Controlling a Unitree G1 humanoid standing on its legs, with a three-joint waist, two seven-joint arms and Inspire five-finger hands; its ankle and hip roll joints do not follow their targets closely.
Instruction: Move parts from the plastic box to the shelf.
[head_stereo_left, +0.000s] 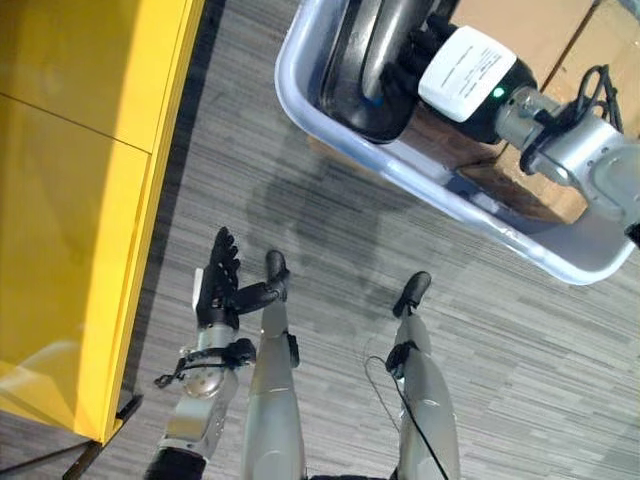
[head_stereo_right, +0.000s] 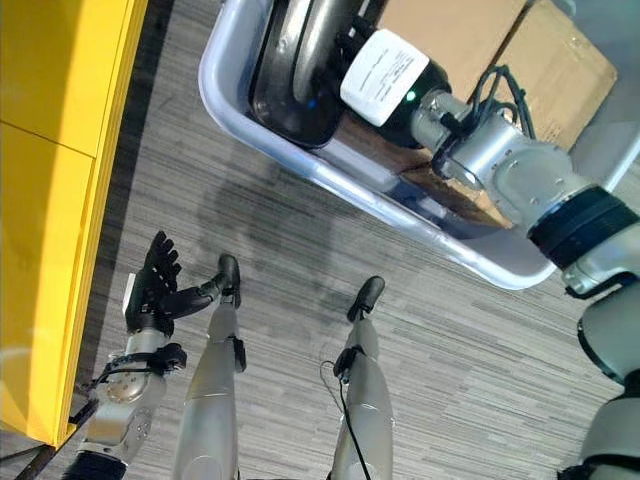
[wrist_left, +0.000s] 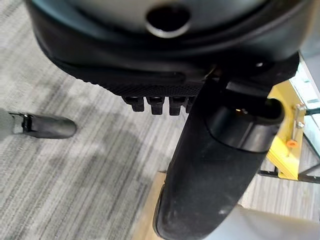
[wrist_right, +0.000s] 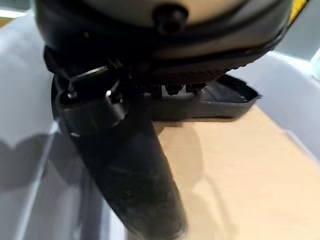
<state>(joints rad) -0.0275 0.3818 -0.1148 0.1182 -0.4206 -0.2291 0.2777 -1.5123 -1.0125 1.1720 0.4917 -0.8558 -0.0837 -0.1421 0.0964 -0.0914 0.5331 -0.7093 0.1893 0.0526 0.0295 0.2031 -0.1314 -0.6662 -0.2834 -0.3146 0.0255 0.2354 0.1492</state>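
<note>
Over the box's (head_stereo_left: 330, 125) near rim, the right hand (head_stereo_right: 385, 75) reaches in against a black part (head_stereo_right: 290, 85) lying in the corner nearest the yellow shelf (head_stereo_left: 70, 200), likely to lift it out. Its fingers have not closed on the part. Low beside the shelf, the left hand (head_stereo_left: 218, 285) hangs with fingers spread, holding nothing, probably waiting.
</note>
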